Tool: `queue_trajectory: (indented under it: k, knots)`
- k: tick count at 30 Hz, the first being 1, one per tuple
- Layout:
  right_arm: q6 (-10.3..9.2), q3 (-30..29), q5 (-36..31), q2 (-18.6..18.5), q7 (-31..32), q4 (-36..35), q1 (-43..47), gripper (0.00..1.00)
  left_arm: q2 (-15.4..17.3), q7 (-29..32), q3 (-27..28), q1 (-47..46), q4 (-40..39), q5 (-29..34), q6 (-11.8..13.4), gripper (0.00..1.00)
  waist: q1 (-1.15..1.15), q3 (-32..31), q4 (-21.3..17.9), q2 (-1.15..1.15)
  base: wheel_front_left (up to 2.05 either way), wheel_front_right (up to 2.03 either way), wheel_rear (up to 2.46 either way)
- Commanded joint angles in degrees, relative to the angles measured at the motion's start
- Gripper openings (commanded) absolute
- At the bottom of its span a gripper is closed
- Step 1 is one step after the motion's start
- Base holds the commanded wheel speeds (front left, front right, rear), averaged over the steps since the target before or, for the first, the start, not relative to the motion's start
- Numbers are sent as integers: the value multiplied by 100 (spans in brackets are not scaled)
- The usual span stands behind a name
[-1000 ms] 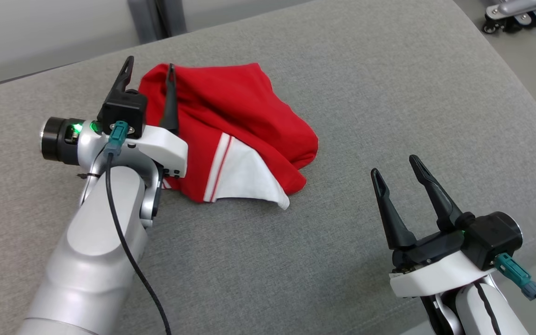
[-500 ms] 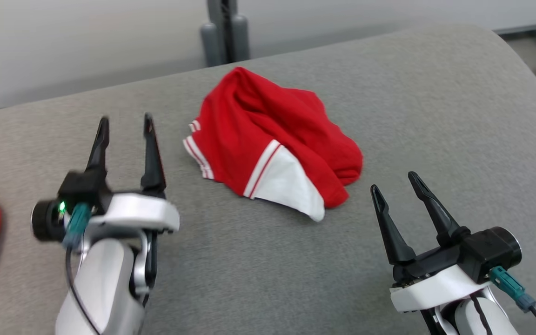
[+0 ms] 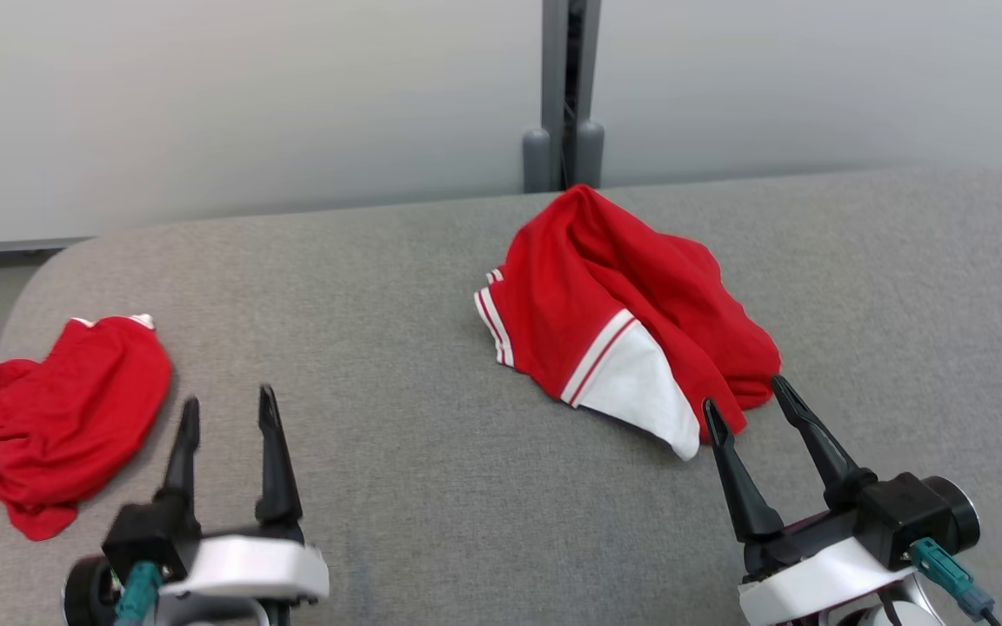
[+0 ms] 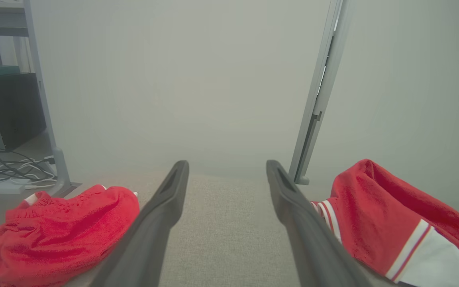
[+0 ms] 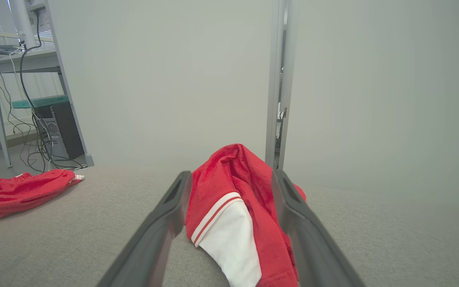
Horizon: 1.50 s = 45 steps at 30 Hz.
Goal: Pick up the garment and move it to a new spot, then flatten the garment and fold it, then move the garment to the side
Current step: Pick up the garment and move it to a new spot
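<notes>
Dark fingers of both pincers stand spread and empty, well above the grey bench (image 3: 397, 348). The left pincer (image 3: 229, 396) is above bare cloth. The right pincer (image 3: 743, 392) has its tips in the air, short of the red garment (image 3: 623, 304). Closing there would catch only air, so the bundle would stay put instead of lifting. It lies bunched right of centre in thick folds, striped trim showing. Its far tip is close to the bench's back edge, where a push might slide it off. A second red garment (image 3: 57, 417), crumpled at the left end, could be mistaken for it.
</notes>
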Motion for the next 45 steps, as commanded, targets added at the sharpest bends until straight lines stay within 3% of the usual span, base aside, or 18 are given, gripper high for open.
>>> queue_trajectory:
  k: [1,12,20,31,45]
  knots:
    - [-1,-31,-29,-36,-31,25,69,100,8,-24,-29,150,-26,16,-69,100,0,-200,183,0,0,0,0]
    - [-1,-194,30,-35,-31,123,500,100,-5,-25,-48,991,3,389,-377,100,0,-602,168,0,0,0,0]
    - [-1,-125,127,-32,-31,275,737,100,-13,-24,71,1358,-285,832,-299,100,0,-651,-40,0,0,0,0]
    - [-1,-74,225,-34,-31,368,642,100,-16,-25,72,1457,-310,844,-36,100,0,-592,-228,0,0,0,0]
    - [-1,-104,198,-35,-31,378,555,100,-16,-25,22,1319,-171,820,-86,100,0,-515,-261,0,0,0,0]
